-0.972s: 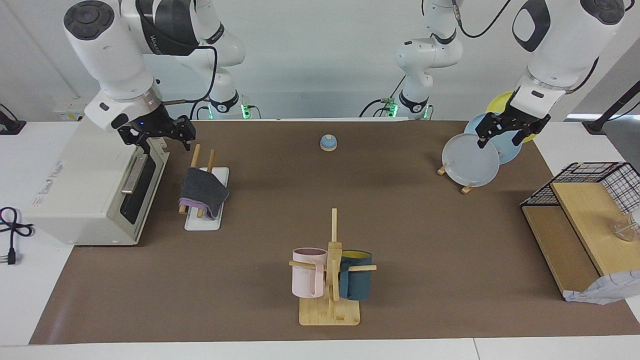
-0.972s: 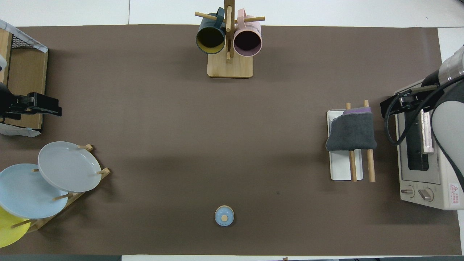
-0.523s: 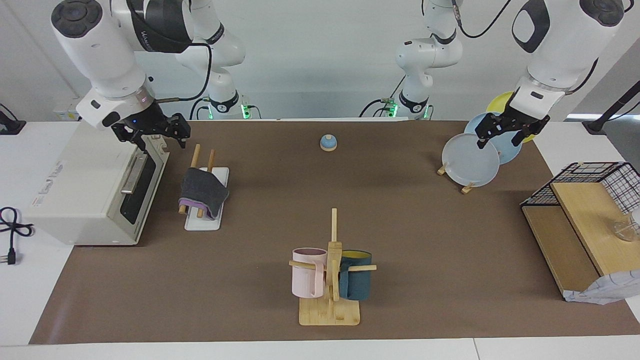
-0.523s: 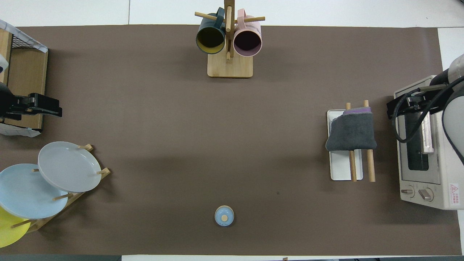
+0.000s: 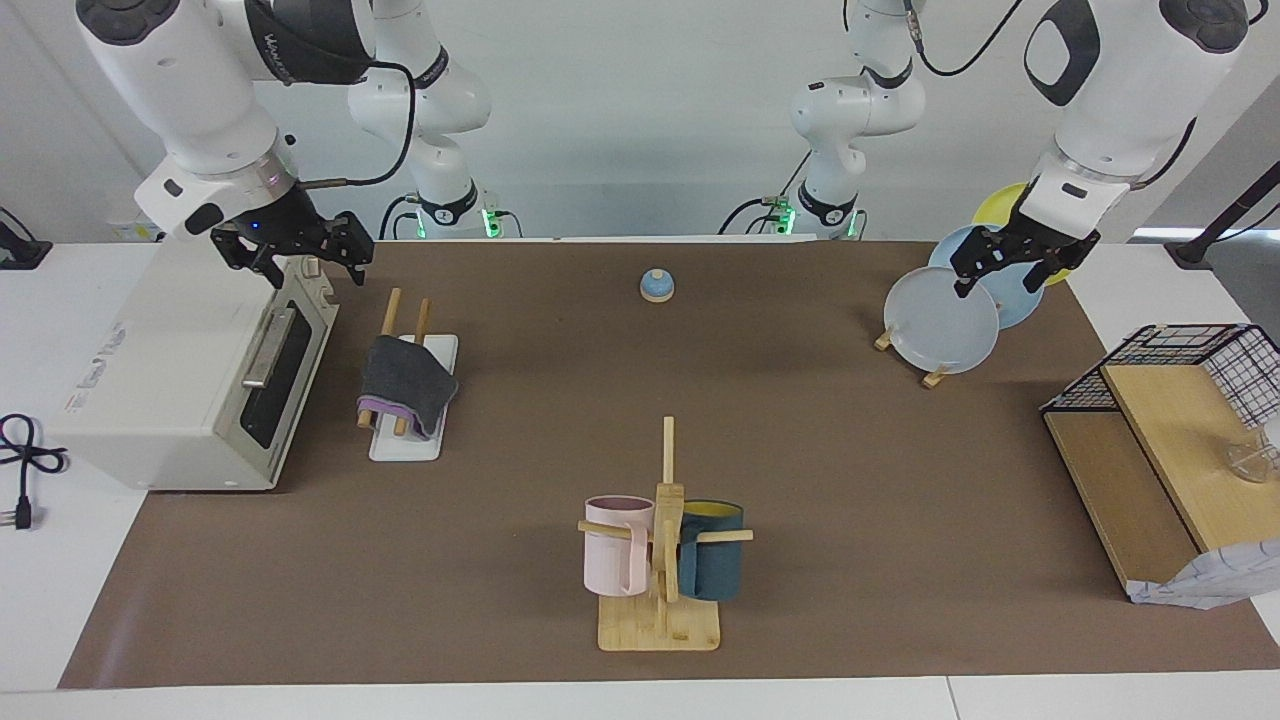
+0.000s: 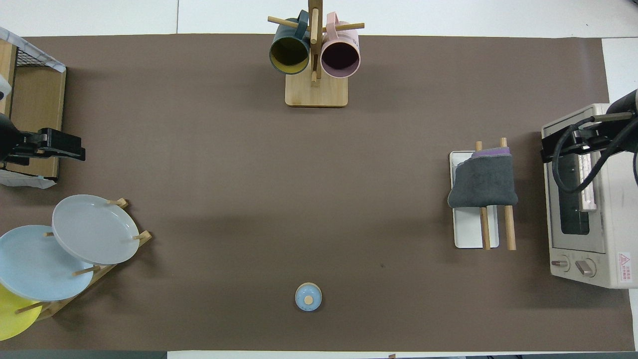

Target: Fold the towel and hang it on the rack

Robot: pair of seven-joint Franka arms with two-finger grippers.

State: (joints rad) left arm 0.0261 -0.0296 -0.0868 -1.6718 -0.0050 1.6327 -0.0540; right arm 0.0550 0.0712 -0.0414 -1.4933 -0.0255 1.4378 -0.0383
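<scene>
The towel [image 5: 405, 385] hangs folded over the two wooden rods of the rack [image 5: 405, 445], dark grey face out, with a purple edge showing at the end farther from the robots. It also shows in the overhead view [image 6: 483, 182], where it covers the rods' farther half above the white base [image 6: 468, 234]. My right gripper [image 5: 300, 262] is open and empty, raised over the toaster oven's top edge, beside the rack and apart from the towel. My left gripper [image 5: 1005, 272] is open and empty, raised near the plate stand.
A toaster oven [image 5: 170, 370] stands beside the rack at the right arm's end. A bamboo mug tree [image 5: 660, 560] with two mugs stands farthest from the robots. A plate stand [image 5: 940, 320], a small blue lid [image 5: 656, 286] and a wire-and-wood shelf [image 5: 1180, 420] are also there.
My right gripper has risen and drawn away from the rack toward the right arm's end, now over the oven. The towel stays on the rods. The left arm has barely moved.
</scene>
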